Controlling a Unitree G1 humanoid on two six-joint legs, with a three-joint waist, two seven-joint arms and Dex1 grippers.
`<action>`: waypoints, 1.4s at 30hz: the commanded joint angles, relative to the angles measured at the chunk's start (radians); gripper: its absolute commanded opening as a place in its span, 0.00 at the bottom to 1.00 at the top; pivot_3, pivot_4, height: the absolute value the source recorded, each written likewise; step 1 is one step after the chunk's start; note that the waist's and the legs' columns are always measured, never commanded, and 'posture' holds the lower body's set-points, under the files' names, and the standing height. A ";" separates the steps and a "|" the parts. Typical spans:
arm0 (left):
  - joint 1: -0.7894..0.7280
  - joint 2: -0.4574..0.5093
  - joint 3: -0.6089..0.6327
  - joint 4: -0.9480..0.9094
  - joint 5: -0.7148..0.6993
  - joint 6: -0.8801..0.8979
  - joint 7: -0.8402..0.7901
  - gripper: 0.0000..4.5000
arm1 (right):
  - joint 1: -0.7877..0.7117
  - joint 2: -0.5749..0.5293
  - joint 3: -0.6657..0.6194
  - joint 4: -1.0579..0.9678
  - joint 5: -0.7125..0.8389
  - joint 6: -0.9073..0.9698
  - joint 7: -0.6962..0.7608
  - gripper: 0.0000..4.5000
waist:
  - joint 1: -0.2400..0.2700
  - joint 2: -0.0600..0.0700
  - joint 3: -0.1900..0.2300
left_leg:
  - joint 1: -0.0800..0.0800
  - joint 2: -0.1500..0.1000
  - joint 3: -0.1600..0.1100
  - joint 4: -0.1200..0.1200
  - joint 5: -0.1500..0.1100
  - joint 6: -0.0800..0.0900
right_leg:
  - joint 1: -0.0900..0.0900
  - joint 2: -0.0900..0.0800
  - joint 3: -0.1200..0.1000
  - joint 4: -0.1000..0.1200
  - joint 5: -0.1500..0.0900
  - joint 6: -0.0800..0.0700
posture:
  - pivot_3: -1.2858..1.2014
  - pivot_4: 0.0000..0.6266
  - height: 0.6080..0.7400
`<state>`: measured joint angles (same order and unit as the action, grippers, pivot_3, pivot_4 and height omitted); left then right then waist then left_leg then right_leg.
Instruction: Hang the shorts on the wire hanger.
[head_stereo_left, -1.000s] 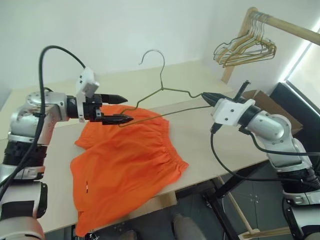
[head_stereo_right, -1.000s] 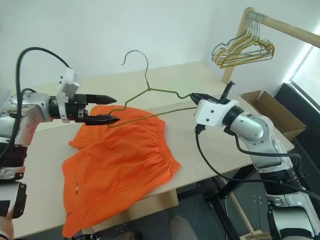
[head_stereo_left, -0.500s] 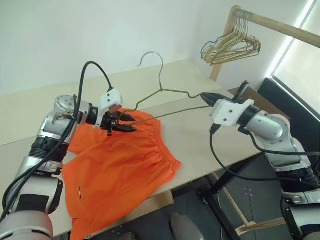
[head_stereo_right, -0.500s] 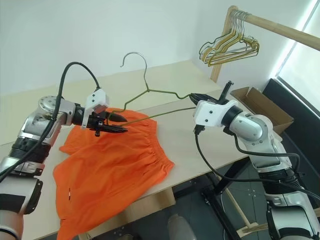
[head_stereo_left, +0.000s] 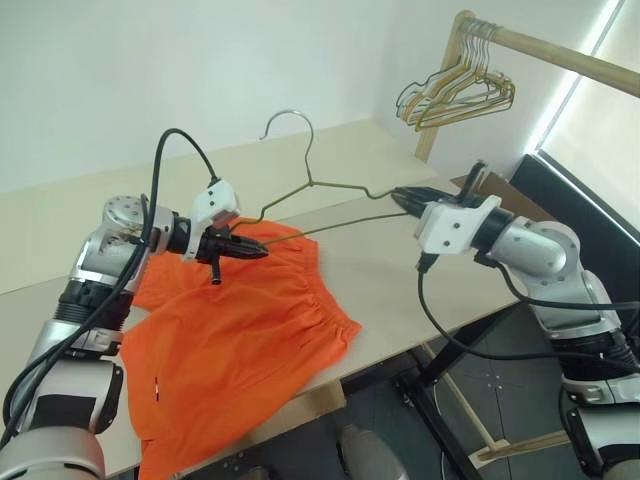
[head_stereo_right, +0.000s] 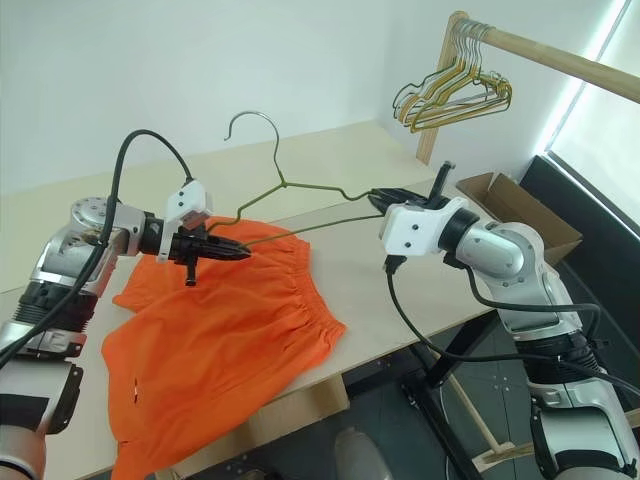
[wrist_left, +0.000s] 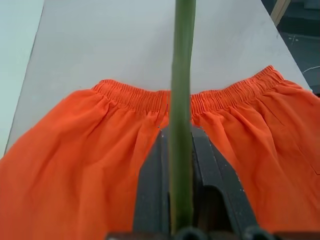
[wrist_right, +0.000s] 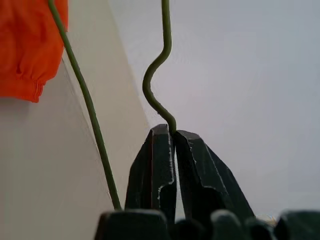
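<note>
Thin greenish-grey metal wire hanger, triangular w/ curved hook, is held up in the air over the pale beige wooden surface, betw. both arms, hook up and tilted toward the back wall. Left gripper: black fingers together, clamped on the hanger's left corner; wrist view shows the wire running straight up betw. the fingers, w/ the orange fabric right under. Right gripper: fingers nearly together, tips pinching the hanger's right end just by the dipped shoulder notch; wrist view has the wire bend entering betw. the two tips, lower bar passing beside them.

Bright orange soft fabric shorts w/ gathered elastic waistband lie flat on the surface, below and in front of the hanger, not on it. Waistband toward the far/right side, legs trailing to the near edge, one leg hem hanging off the front edge. Tiny white mark on the lower left leg. Left gripper hovers just above the waistband's upper corner; can't tell if touching fabric.

Back right: light wooden rail w/ bunch of gold and dark wire hangers, well apart from the arms. Brown cardboard box beyond the surface's right end.
</note>
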<state>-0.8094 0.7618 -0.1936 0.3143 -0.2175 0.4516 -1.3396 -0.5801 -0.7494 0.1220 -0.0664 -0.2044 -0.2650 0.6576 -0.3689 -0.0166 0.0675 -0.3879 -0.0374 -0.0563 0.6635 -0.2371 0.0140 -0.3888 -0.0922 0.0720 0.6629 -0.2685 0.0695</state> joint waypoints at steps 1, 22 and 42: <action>0.020 0.035 0.052 -0.072 -0.004 0.016 0.034 0.00 | -0.015 -0.036 0.007 -0.035 0.081 -0.031 0.112 0.32 | 0.001 0.000 0.000 | 0.000 0.000 0.000 0.000 0.000 0.000 | 0.000 0.000 0.000 0.000 0.000 0.000 | 0.41 0.00 1.00; 0.132 0.090 0.031 -0.218 0.089 -0.148 0.054 0.00 | -0.414 -0.065 0.295 0.051 0.314 0.993 0.544 0.99 | 0.044 0.001 -0.004 | -0.001 -0.001 -0.001 0.002 0.000 0.000 | -0.001 -0.002 0.000 -0.003 0.000 0.001 | 0.42 0.00 1.00; 0.154 0.111 0.036 -0.246 0.086 -0.157 0.041 0.00 | -0.484 0.079 0.357 0.205 0.225 0.943 0.643 0.09 | 0.052 0.001 -0.004 | -0.004 -0.002 -0.002 0.004 0.000 0.000 | -0.003 -0.003 -0.001 0.001 0.000 0.001 | 0.43 0.00 1.00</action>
<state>-0.6517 0.8581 -0.1827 0.0948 -0.1199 0.3065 -1.2918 -1.0227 -0.6735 0.5073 0.1646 0.0178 0.6846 1.2986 -0.3172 -0.0156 0.0632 -0.3915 -0.0393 -0.0584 0.6674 -0.2373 0.0141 -0.3921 -0.0951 0.0707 0.6640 -0.2687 0.0700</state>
